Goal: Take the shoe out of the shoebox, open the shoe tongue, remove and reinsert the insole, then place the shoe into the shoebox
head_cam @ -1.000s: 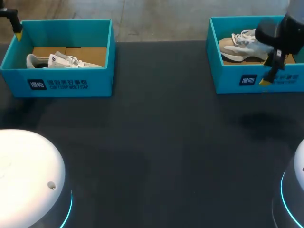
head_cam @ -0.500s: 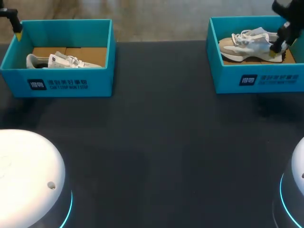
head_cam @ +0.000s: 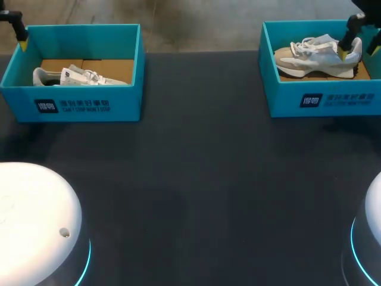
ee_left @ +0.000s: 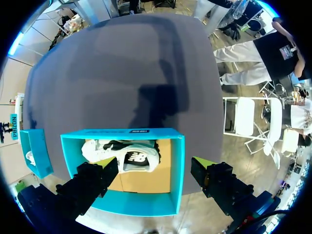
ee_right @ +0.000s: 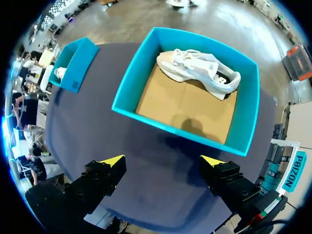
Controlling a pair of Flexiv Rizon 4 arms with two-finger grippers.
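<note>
Two teal shoeboxes stand at the table's far edge. The left box (head_cam: 71,104) holds a white and grey shoe (head_cam: 77,76); the right box (head_cam: 321,100) holds a beige and white shoe (head_cam: 312,55). My right gripper (head_cam: 360,47) hangs open above that shoe's heel end. In its wrist view the right gripper (ee_right: 162,162) is high over the near wall of the right box (ee_right: 248,112), with the beige shoe (ee_right: 200,70) ahead. My left gripper (ee_left: 156,170) is open above the left box (ee_left: 178,165) and the white shoe (ee_left: 122,155). In the head view only one left finger (head_cam: 21,37) shows, by that box's far left corner.
The dark tabletop (head_cam: 196,179) stretches between and in front of the boxes. White rounded arm bases sit at the near left (head_cam: 36,220) and near right (head_cam: 372,232). Brown cardboard lines each box floor.
My right gripper has moved from in front of the right box's front wall back over the shoe's heel end. The left arm and both shoes have not moved.
</note>
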